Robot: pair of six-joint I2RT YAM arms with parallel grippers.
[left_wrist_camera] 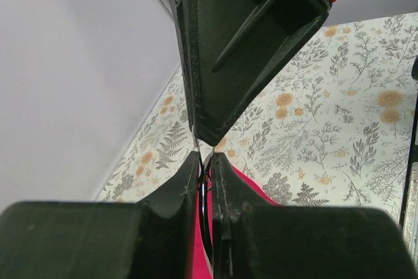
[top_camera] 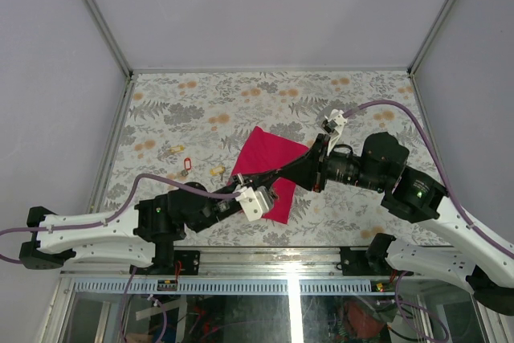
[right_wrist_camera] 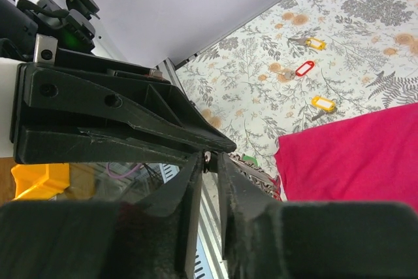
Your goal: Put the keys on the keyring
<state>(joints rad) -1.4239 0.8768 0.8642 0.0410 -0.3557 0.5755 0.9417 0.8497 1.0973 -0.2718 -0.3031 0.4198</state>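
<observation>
**Keyring** (left_wrist_camera: 205, 195): thin dark ring, visible only in your L wrist view. It stands edge-on in the slit between the fingers of the left gripper (left_wrist_camera: 204, 156), which is closed to a hairline on it. It hangs above the magenta cloth (left_wrist_camera: 243, 182). The top view hides the ring, because both arms meet over the cloth (top_camera: 269, 158) nr table centre and cover it.

**Right gripper** (right_wrist_camera: 209, 159): fingers a narrow slit apart w/ a small metal piece (right_wrist_camera: 208, 157) pinched at the tips. You can't tell from any view whether that piece is ring or key. The L wrist view shows this gripper's finger tip-to-tip w/ the left fingers, at their 12 o'clock. A fine silver wire (left_wrist_camera: 196, 140) runs down between them.

**Loose keys**: on the table (top_camera: 201, 110), well apart from both grippers, at 9 o'clock of the cloth in the top view. The red key (top_camera: 186, 165) lies between the far yellow key (top_camera: 169, 152) and the near yellow key (top_camera: 215, 170). Only the R wrist view resolves their heads: yellow tags w/ pale inserts and a red loop.
</observation>
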